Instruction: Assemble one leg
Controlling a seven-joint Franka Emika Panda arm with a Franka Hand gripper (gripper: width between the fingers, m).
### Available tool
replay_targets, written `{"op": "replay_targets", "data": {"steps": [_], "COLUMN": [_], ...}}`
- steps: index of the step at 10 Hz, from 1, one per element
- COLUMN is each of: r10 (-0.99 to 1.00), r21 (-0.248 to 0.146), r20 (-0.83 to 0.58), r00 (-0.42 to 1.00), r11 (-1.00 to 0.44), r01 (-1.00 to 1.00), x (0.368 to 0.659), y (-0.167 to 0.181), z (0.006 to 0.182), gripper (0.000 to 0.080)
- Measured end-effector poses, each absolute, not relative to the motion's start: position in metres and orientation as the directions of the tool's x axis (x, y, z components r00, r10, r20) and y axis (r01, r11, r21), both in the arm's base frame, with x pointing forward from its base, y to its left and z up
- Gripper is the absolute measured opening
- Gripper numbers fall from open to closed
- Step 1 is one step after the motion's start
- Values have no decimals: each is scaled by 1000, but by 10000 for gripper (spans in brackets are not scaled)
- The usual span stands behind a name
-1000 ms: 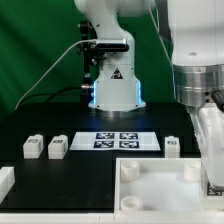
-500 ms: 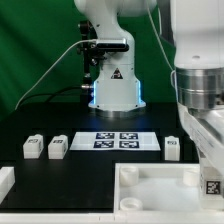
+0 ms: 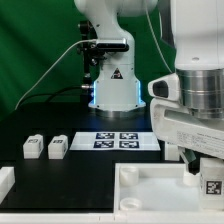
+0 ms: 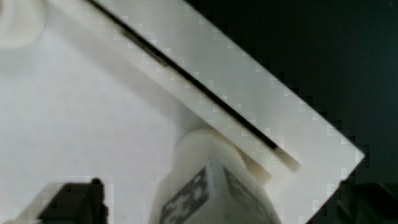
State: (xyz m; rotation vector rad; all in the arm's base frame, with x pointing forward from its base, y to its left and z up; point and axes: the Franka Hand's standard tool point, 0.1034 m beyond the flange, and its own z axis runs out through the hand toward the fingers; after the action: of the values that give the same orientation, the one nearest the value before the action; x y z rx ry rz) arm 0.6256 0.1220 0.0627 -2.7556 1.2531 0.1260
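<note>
Where pincer (image 3: pixel 203 168) hangs, leg (image 3: pixel 213 184) beneath.

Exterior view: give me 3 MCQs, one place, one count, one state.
1. Where does the marker board lie?
A. in front of the robot base
B. on the tabletop
C. at the exterior view's left edge

2. How many legs stand beside each other left of the marker board in the exterior view?
A. none
B. two
C. four

3. Those two legs are:
A. held by the gripper
B. stacked
C. resting on the table, untouched

Key: 1 A, it sits just before the base. 2 B, two small white blocks there. 3 C, the arm is off at the exterior view's right.
</note>
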Motion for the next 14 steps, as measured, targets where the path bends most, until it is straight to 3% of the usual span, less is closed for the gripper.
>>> {"op": "replay_targets", "data": {"steps": [1,3,5,7,8,10,11,14], "r10": [-698,-377,-380,-417,-523,-686,-795,-984], "r21": [-75,-87,-92,-92,-89,-80,-53,6], "r20": [-116,-56,-31,-35,-48,-68,-92,-178], "r00": [706,925,925,908,851,725,600,-1], "r11": [-703,-921,-920,-903,-846,-720,-598,0], "r01": [-707,-380,-381,-419,-525,-689,-800,-1000], "x": [626,631,633,633,633,634,636,637], "y": [121,118,119,119,120,120,119,119], "z": [63,67,66,65,65,65,66,64], "gripper": [649,649,649,403,292,292,292,292]}}
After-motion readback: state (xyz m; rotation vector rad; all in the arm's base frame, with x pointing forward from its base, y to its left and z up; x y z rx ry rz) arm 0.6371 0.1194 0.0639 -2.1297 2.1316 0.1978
